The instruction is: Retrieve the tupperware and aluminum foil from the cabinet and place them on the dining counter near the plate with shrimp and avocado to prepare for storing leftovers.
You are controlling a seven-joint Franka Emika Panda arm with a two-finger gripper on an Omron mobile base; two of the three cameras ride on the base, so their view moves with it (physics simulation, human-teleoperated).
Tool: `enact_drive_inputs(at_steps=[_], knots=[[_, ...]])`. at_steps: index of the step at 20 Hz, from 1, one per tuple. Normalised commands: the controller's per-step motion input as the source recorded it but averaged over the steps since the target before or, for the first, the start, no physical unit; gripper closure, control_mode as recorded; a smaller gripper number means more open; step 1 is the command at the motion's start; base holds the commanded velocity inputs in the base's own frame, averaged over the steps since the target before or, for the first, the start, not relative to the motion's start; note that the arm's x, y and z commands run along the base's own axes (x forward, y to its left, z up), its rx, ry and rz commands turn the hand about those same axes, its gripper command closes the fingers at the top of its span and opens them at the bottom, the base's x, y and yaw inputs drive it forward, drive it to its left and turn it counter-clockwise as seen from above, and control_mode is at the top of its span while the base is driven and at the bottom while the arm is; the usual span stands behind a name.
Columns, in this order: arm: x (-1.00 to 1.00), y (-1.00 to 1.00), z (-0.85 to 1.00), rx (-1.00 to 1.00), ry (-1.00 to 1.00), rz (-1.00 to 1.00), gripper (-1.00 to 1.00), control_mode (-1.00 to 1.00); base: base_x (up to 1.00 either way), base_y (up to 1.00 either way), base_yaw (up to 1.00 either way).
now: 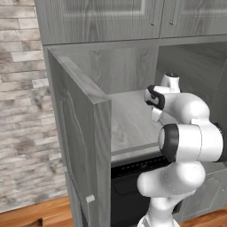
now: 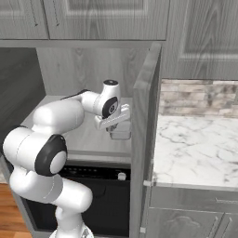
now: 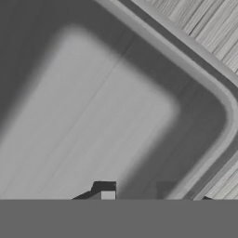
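The cabinet stands open, its door [image 1: 80,133] [image 2: 142,139] swung out toward me. On the pale grey shelf [image 1: 128,119] [image 2: 79,137] rests the tupperware [image 2: 122,131] [image 3: 107,116], pale, translucent and with rounded corners. My gripper [image 2: 115,129] [image 3: 135,195] is down at its edge. In the hand view one fingertip [image 3: 105,195] sits inside the container and the other shows faintly through the wall. The jaws are apart with the wall between them. The aluminum foil, the plate with shrimp and avocado and the dining counter are out of view.
A black oven front [image 1: 133,177] [image 2: 93,186] sits under the shelf. The open door hems my arm in on the right of the right base view. Beyond it lies a marble worktop [image 2: 195,148] with a brick wall [image 2: 200,97] behind. Closed upper cupboards [image 1: 102,17] hang above.
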Motion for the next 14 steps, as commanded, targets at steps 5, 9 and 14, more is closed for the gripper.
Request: enact_drive_inputs(at_steps=[5, 9, 14], knots=[[0.00, 0.00, 0.00, 0.00, 0.00, 0.00, 1.00, -1.00, 0.00, 0.00, 0.00], [-0.03, 0.00, 0.00, 0.00, 0.00, 0.00, 1.00, -1.00, 0.00, 0.00, 0.00], [-0.62, 0.09, 0.03, 0.00, -0.10, 0.07, 1.00, -1.00, 0.00, 0.00, 0.00]])
